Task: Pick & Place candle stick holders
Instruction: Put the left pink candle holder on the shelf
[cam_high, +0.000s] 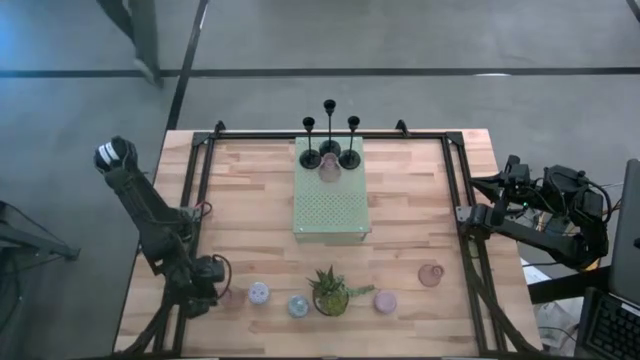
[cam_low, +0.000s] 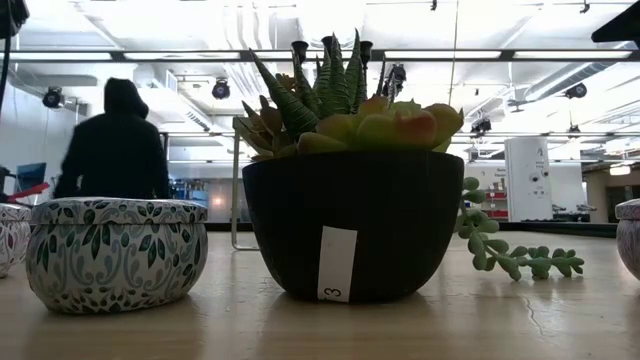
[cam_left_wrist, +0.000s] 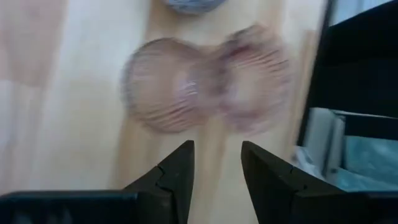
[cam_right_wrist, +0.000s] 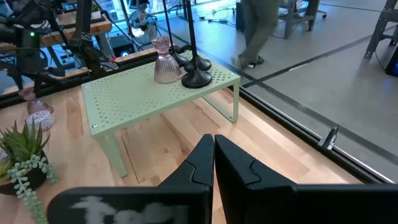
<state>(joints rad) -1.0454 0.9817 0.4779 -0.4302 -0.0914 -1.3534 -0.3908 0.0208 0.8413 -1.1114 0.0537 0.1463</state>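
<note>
High view, black sticks: three slim black candle sticks (cam_high: 329, 135) stand on round bases at the far end of the green shelf (cam_high: 332, 205), close together.
Pink glass on the shelf: one pink glass holder (cam_high: 330, 167) stands upright on the shelf, right next to the black bases.
Pink glass on the right: another pink glass holder (cam_high: 431, 274) sits on the bare wood, near the right rail.
Pink glass on the left: a third pink glass holder (cam_left_wrist: 208, 84) is on the wood just in front of the left gripper. It looks blurry, so I cannot tell if it stands or lies down.
Small cups: three little round cups sit in a row near the front edge. One pale cup (cam_high: 259, 293) is on the left, a bluish cup (cam_high: 298, 306) is beside the plant, and a pinkish cup (cam_high: 385, 301) is on the plant's other side.
Plant: the spiky green plant (cam_high: 331, 291) sits in a dark pot between the bluish cup and the pinkish cup.
Left gripper: the left gripper (cam_left_wrist: 216, 149) is low over the front left corner of the table (cam_high: 240, 220). Its two fingers are apart, with nothing between them.
Right gripper: the right gripper (cam_right_wrist: 214, 144) waits by the right edge of the table. Its fingers are pressed together with nothing in them.
Room: a person in a dark hood (cam_low: 115, 145) is behind the table in the low view.
</note>
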